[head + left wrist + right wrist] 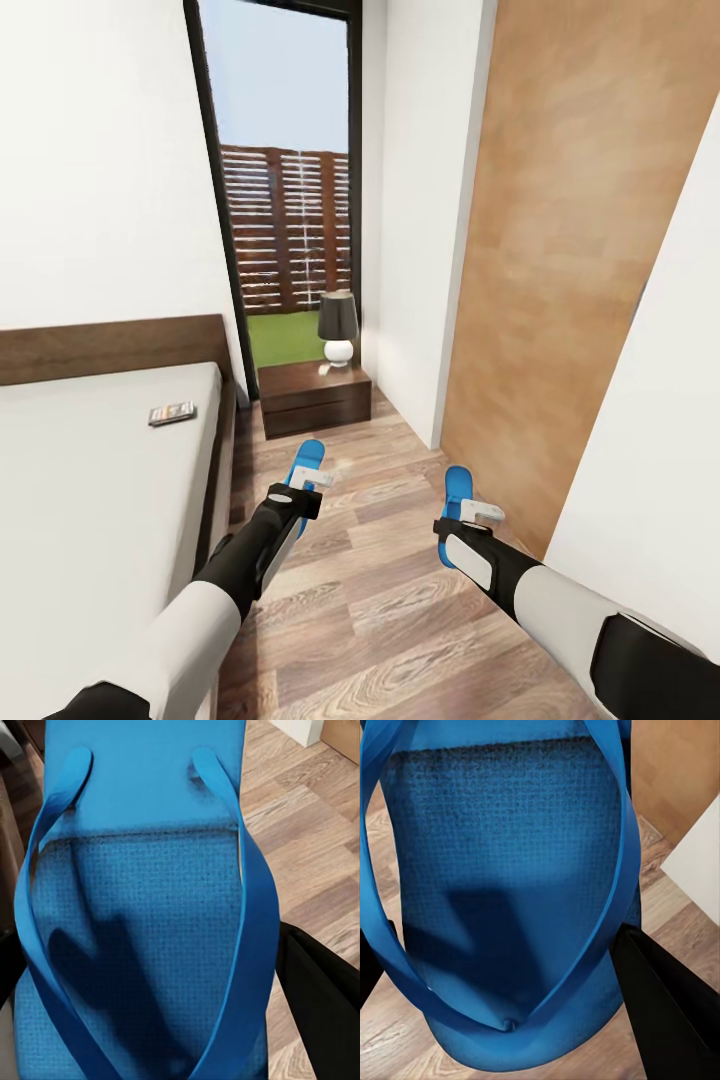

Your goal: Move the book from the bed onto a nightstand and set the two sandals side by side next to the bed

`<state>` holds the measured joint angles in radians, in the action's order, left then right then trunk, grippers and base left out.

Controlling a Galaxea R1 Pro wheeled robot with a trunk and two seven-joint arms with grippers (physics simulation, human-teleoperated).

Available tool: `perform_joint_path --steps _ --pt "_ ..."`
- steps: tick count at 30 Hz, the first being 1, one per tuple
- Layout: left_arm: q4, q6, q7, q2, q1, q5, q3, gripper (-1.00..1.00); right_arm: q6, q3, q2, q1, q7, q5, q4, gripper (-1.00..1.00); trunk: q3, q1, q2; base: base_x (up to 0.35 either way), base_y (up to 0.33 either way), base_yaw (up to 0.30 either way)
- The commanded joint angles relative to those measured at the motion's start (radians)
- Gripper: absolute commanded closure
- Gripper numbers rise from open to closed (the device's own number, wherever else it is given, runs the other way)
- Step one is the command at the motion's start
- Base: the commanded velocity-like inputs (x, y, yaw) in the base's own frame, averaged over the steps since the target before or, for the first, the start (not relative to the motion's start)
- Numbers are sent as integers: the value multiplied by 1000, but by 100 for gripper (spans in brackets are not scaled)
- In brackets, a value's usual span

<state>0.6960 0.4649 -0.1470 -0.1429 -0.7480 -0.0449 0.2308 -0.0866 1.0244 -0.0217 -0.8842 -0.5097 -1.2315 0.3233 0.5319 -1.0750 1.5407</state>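
Note:
My left gripper (308, 480) is shut on a bright blue sandal (308, 458), held above the wood floor just off the bed's (90, 480) side. That sandal's straps and textured sole (142, 907) show close up in the left wrist view, with a black finger (319, 1005) at its edge. Further right, my right gripper (476, 514) is shut on the second sandal (457, 484), whose sole (510, 870) sits against a black finger (660, 1005). The book (172, 413) lies on the grey mattress near its edge. The dark brown nightstand (315, 398) stands beyond the bed, by the window.
A black-shaded lamp with a white base (338, 325) stands on the nightstand. A wooden wall panel (560, 280) and white wall close the right side. A strip of plank floor (370, 600) runs between bed and wall. The bed's headboard (110, 348) is at the left.

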Motion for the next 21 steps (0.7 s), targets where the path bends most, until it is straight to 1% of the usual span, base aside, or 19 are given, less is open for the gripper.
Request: perform_joint_path --steps 1,21 --pt "2 6 -3 0 -1 -4 3 100 -7 6 -1 -1 -9 -2 3 100 -2 4 -7 0 0 0" --pt "2 6 -2 0 -1 -4 3 100 -7 6 0 -1 -8 -2 3 100 -65 81 -147 0 0 0"
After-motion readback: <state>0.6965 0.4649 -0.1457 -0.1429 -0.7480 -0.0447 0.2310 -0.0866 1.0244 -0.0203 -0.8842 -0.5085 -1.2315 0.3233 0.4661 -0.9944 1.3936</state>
